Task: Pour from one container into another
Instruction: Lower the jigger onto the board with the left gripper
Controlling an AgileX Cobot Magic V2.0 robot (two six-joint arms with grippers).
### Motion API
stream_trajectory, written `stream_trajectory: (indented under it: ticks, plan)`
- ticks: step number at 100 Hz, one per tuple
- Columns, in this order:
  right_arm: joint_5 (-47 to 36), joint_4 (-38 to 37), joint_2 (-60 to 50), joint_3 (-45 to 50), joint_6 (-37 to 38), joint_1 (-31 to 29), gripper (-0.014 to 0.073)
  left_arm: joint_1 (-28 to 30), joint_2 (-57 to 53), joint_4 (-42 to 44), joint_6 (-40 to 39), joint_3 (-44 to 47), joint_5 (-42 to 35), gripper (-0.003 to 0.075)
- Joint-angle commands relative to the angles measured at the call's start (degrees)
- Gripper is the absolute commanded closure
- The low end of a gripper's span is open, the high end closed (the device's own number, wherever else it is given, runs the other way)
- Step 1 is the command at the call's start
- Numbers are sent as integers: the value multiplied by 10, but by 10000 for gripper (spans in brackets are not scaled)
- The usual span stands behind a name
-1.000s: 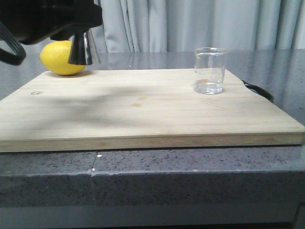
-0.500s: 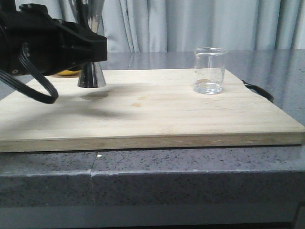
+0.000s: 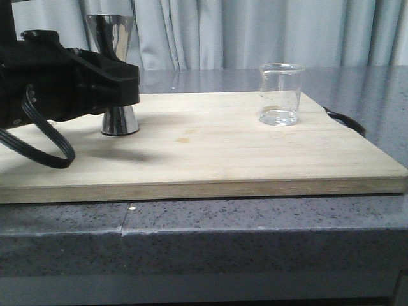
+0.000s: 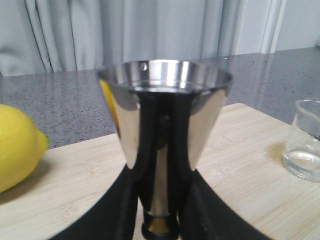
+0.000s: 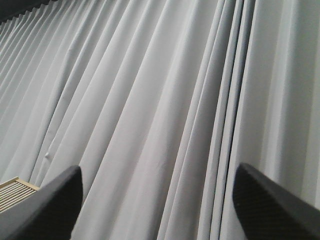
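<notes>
The steel hourglass jigger (image 3: pixel 118 38) stands upright at the left of the wooden board (image 3: pixel 210 153), with its base down at the board's surface. My left gripper (image 3: pixel 125 78) is shut on its waist, and in the left wrist view the black fingers (image 4: pixel 200 210) flank the jigger (image 4: pixel 165 100) above its gold band. The clear glass beaker (image 3: pixel 280 94) stands alone at the board's far right with a little clear liquid in its bottom, and it also shows in the left wrist view (image 4: pixel 305 142). My right gripper (image 5: pixel 160 210) is open, facing only curtain, and holds nothing.
A yellow lemon (image 4: pixel 17 145) lies on the board close behind the jigger, hidden by my left arm in the front view. A black curved object (image 3: pixel 347 121) sits past the board's right edge. Grey curtains (image 3: pixel 255 32) hang behind the speckled counter (image 3: pixel 255 236).
My left arm has carried the jigger away from the lemon and lowered it until its base reached the board. The arm now covers the lemon in the front view. The beaker has not moved.
</notes>
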Motion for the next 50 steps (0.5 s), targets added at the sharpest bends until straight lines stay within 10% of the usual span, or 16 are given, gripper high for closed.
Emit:
stream_trajectory:
  ticks: [1, 50]
  plan:
    - [-24, 11, -12, -18, 0, -3, 39, 1, -13, -9, -4, -5, -54, 657]
    - [-24, 11, -12, -18, 0, -3, 39, 1, -13, -9, -4, -5, -56, 547]
